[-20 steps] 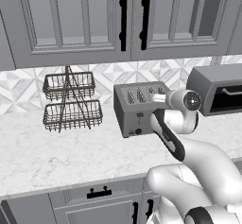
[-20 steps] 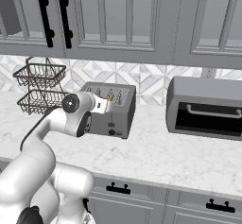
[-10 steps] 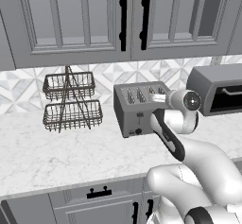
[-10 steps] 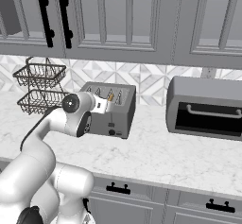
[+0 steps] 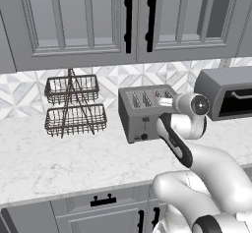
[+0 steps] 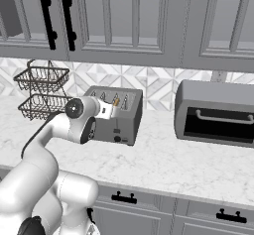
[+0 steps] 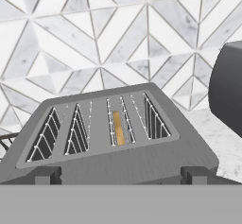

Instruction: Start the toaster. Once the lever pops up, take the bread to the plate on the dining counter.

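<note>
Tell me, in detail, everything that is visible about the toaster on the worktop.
The toaster is a boxy grey metal unit with four slots on top, each lined with thin wire guides. Low on its front sit two small black knobs. It stands upright on the white marble worktop, near the patterned tile wall, between a two-tier wire basket and a wider grey oven box. A tan bread slice sits sunk in the third slot from the left in the hand view. The open gripper hovers just before it.

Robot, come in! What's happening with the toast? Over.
Gripper open, hovering above toaster. Bread down in third slot. Nothing blocking.
</note>
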